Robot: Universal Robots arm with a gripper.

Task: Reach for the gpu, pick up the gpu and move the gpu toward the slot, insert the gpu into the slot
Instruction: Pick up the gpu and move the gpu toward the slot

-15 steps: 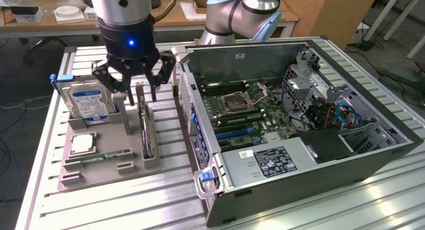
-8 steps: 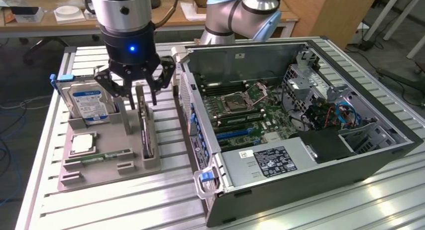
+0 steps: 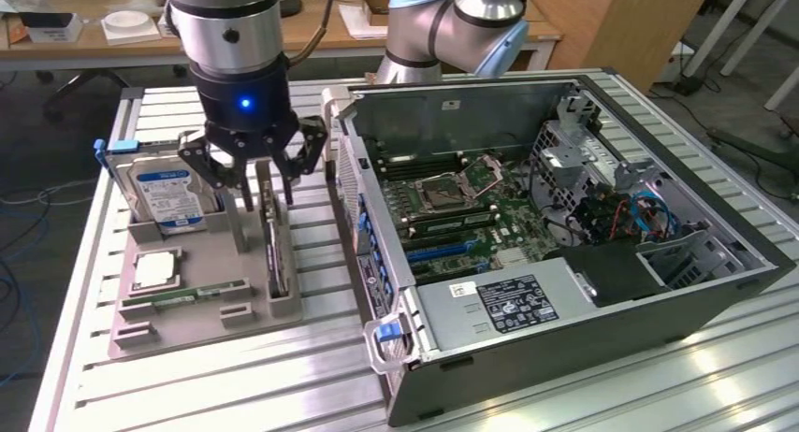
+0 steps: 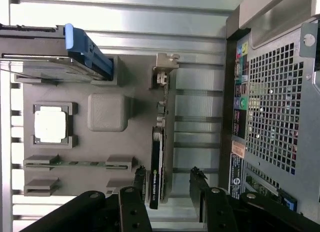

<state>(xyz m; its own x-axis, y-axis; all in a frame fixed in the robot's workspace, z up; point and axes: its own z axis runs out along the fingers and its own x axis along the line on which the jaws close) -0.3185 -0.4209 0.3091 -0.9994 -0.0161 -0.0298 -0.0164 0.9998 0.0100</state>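
The gpu [image 3: 273, 259] stands on edge in a grey holder [image 3: 187, 324] on the exterior view's left, a thin card with a silver bracket at its far end. From the wrist view it appears edge-on, as the gpu [image 4: 159, 147] with its bracket [image 4: 166, 67]. My gripper [image 3: 260, 198] hangs just over the card, open, one finger on each side of its top edge. In the wrist view the gripper [image 4: 169, 184] straddles the card with gaps on both sides. The slot [image 3: 440, 250], blue and narrow, lies on the green motherboard inside the open computer case [image 3: 699, 292].
The holder also carries a blue-labelled hard drive [image 3: 168, 194], a square processor [image 3: 156, 268] and a narrow memory stick [image 3: 187, 290]. The case's rear wall [image 4: 272, 107] stands close beside the holder. A second robot arm [image 3: 450, 21] rises behind the case.
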